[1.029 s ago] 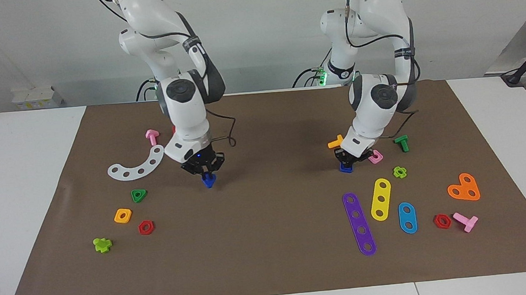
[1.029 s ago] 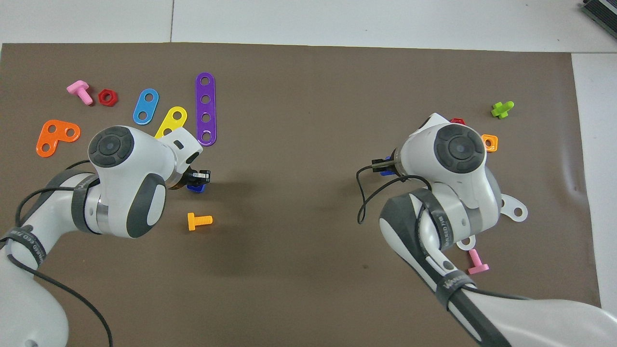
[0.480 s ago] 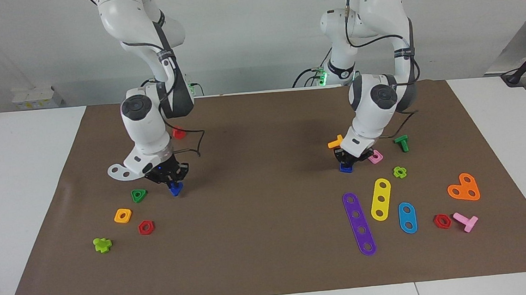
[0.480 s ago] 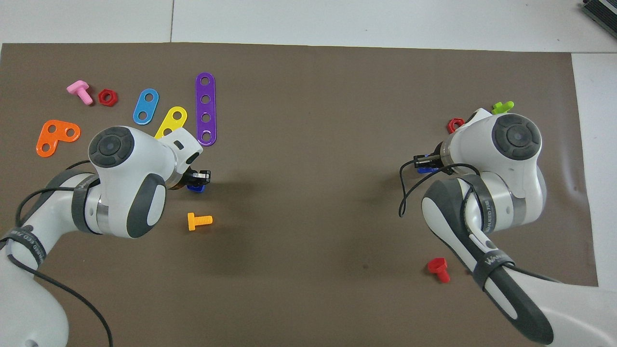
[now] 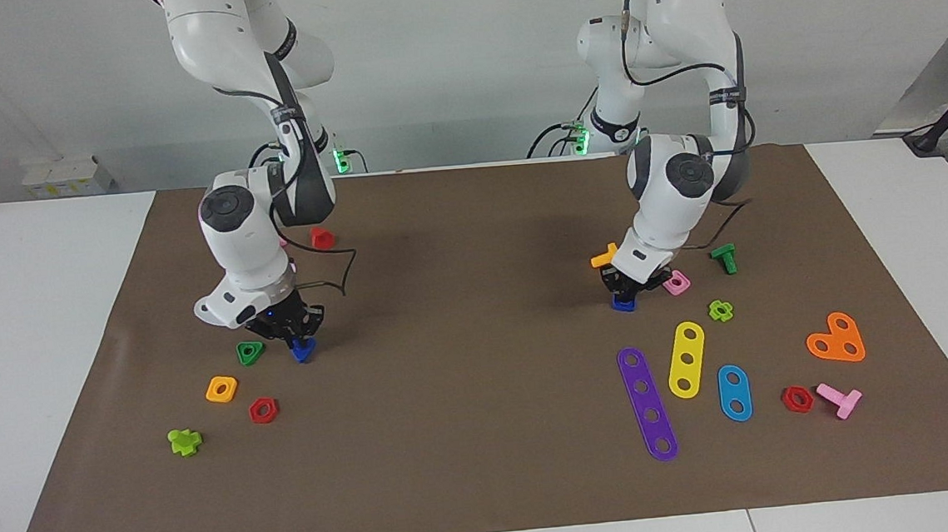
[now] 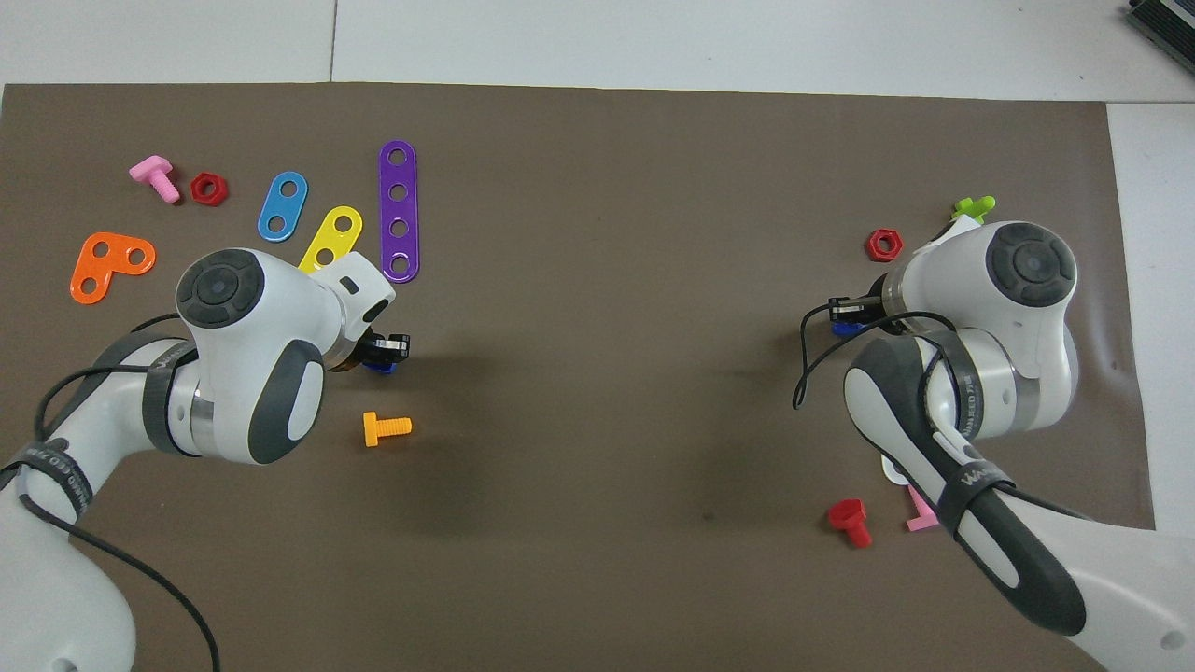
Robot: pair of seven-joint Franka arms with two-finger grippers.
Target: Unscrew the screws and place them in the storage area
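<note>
Right arm has swung toward its own end of the mat, carrying the blue screw (image 5: pixel 303 350) from mid-mat to just beside the green triangular nut (image 5: pixel 250 352); left arm has barely shifted. Right gripper (image 5: pixel 295 338) sits low with fingertips pinched on the screw, which looks at or just touching the brown mat (image 5: pixel 489 482); contact can't be confirmed. Left gripper (image 5: pixel 624 292) is down on the blue square nut (image 5: pixel 623 304), fingertips closed on it as far as I can tell, nut resting on the mat between the orange bolt (image 5: pixel 604 255) and the pink nut (image 5: pixel 676 283). So the screw looks already separated from the nut and is being delivered to the nut cluster, which I'd take as the storage area. Risks: if the right gripper releases while the screw is tilted on its point, it can roll or tip into the green triangular nut and knock it; lifting out at an angle could drag the screw along. Left side is tight: the pink nut and orange bolt flank the fingers closely, so a sideways pull-out may nudge either. Around the drop spot: orange square nut (image 5: pixel 221 389), red hex nut (image 5: pixel 263 410), lime cross piece (image 5: pixel 184 441) nearer the mat edge, red bolt (image 5: pixel 321 237) up near the robots. Nothing sits directly under the screw.
</note>
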